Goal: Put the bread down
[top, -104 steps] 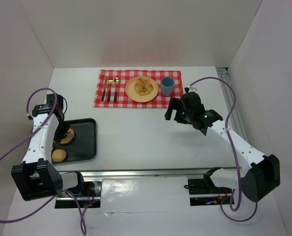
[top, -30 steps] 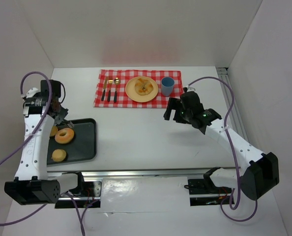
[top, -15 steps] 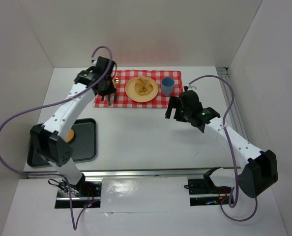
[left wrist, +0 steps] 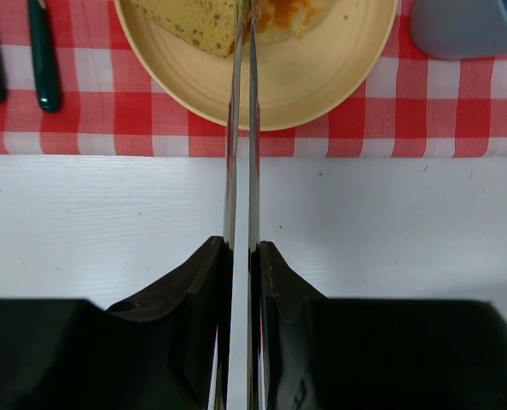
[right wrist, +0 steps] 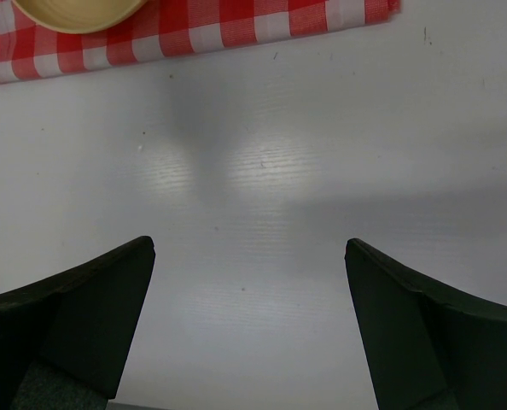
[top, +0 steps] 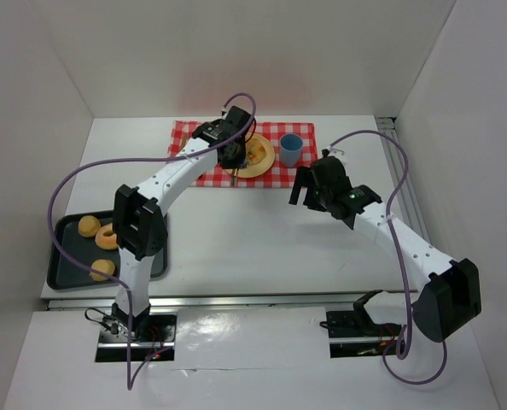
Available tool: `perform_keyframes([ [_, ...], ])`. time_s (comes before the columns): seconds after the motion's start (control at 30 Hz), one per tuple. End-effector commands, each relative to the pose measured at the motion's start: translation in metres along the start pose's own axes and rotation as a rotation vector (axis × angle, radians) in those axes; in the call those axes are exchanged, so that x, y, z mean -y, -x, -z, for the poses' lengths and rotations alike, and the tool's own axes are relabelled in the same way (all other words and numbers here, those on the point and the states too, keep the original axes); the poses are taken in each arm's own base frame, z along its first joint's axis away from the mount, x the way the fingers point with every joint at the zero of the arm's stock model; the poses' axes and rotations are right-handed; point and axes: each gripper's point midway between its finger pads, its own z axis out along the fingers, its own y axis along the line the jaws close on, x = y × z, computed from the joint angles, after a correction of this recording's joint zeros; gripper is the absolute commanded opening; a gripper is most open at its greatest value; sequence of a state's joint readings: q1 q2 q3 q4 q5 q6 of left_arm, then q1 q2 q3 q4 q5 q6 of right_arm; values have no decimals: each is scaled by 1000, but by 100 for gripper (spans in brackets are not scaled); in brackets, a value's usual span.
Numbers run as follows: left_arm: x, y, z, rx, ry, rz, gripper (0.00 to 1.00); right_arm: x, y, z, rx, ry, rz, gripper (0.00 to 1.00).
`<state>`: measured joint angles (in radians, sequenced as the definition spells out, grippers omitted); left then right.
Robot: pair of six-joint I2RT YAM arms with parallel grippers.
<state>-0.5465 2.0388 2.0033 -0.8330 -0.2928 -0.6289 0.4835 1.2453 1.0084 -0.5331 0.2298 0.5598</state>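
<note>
My left gripper (top: 234, 155) is over the near edge of the yellow plate (top: 265, 159) on the red checked cloth (top: 281, 173). In the left wrist view its jaws (left wrist: 241, 249) are shut on thin metal tongs (left wrist: 241, 128). The tongs' closed blades reach up to the bread (left wrist: 194, 21) lying on the plate (left wrist: 322, 73). I cannot tell whether the tips grip the bread. My right gripper (top: 303, 190) is open and empty above the bare white table, right of the cloth; it also shows in the right wrist view (right wrist: 249, 248).
A blue cup (top: 290, 149) stands right of the plate. Dark-handled cutlery (left wrist: 40, 51) lies on the cloth to the left. A black tray (top: 66, 256) at the near left holds a doughnut (top: 107, 237) and two buns (top: 101, 270).
My left arm has swung from the black tray across the table, passed over the cutlery, and now sits at the plate. The right arm has hardly moved.
</note>
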Motion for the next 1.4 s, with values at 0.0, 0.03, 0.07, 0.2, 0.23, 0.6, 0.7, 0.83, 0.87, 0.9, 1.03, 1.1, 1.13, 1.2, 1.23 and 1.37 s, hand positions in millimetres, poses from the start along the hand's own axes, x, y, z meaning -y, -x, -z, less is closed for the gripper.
perform_keyframes([
  [0.0, 16, 11, 2, 28, -57, 4, 0, -4, 21, 6, 47, -7, -22, 100],
  [0.03, 21, 9, 1, 13, -80, 4, 0, -4, 21, 6, 47, -7, -22, 100],
  [0.07, 27, 6, 2, 5, -98, -4, 0, -4, 21, 6, 47, -7, -22, 100],
  [0.2, 34, -1, -4, -23, -123, 11, 6, -4, 21, 6, 47, -7, -22, 100],
  [0.23, 34, -1, -4, -23, -123, 12, 13, -4, 21, 6, 47, -7, -22, 100],
  [0.6, 31, 12, 24, 9, -132, 37, 56, -5, 23, 15, 64, 16, -28, 100],
  [0.7, 28, 15, 33, 20, -126, 39, 64, -5, 23, 15, 64, 16, -28, 100],
  [0.83, 27, 18, 43, 31, -133, 52, 64, -5, 23, 15, 64, 16, -28, 100],
  [0.87, 27, 18, 43, 31, -133, 52, 64, -5, 23, 15, 64, 16, -28, 100],
  [0.9, 27, 21, 49, 42, -141, 55, 64, -5, 25, 17, 71, 21, -30, 100],
  [1.03, 27, 25, 69, 72, -157, 65, 62, -1, 26, 20, 80, 1, -39, 100],
  [1.1, 22, 29, 84, 97, -163, 71, 61, 0, 27, 20, 86, -6, -40, 100],
  [1.13, 19, 25, 87, 92, -159, 70, 61, 0, 29, 23, 94, 0, -42, 100],
  [1.2, 13, 19, 100, 100, -159, 65, 60, 0, 29, 23, 94, 0, -43, 100],
  [1.23, 13, 13, 105, 96, -164, 58, 59, 1, 30, 23, 99, -8, -43, 100],
  [1.37, 15, -24, 116, 90, -202, -25, 59, 2, 29, 21, 99, -8, -43, 100],
])
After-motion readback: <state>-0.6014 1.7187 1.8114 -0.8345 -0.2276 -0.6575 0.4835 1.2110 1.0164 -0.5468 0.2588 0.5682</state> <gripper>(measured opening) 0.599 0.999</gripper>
